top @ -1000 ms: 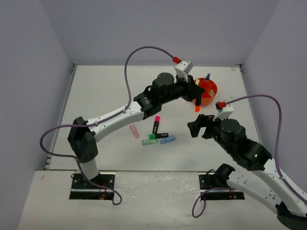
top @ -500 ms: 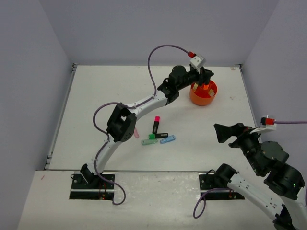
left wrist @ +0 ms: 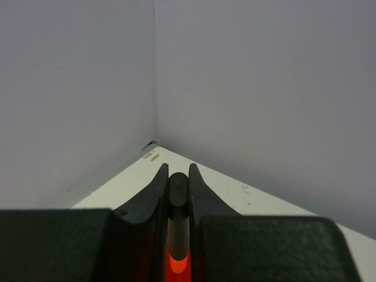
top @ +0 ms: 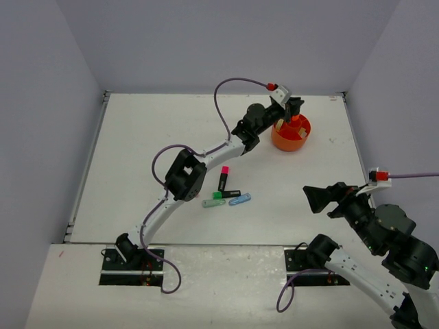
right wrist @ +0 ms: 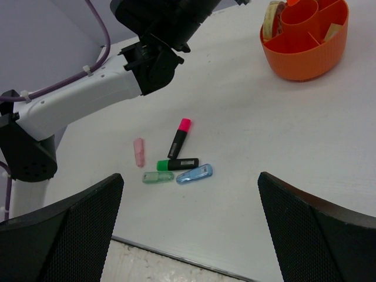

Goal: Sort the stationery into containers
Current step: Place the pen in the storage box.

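Maybe halfway: tape ring [right wrist: 271,17] in the orange tub [top: 290,140], left gripper [top: 294,112] clamped on the orange highlighter [left wrist: 178,202] right over it, right gripper [top: 319,199] gaping empty well off from it, pink highlighter [right wrist: 180,138], green highlighter [right wrist: 177,164], pink eraser [right wrist: 139,151], green clip [right wrist: 157,177], blue clip [right wrist: 194,174] loose well short of it; target compartment hidden behind the gripper.

tub [top: 288,142] far right, highlighters [top: 223,179] centre, clips [top: 239,199] just before them

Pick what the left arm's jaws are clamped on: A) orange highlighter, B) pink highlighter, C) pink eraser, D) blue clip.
A: the left wrist view shows the orange highlighter pinched between the shut jaws, while the pink highlighter, blue clip and pink eraser lie on the table.
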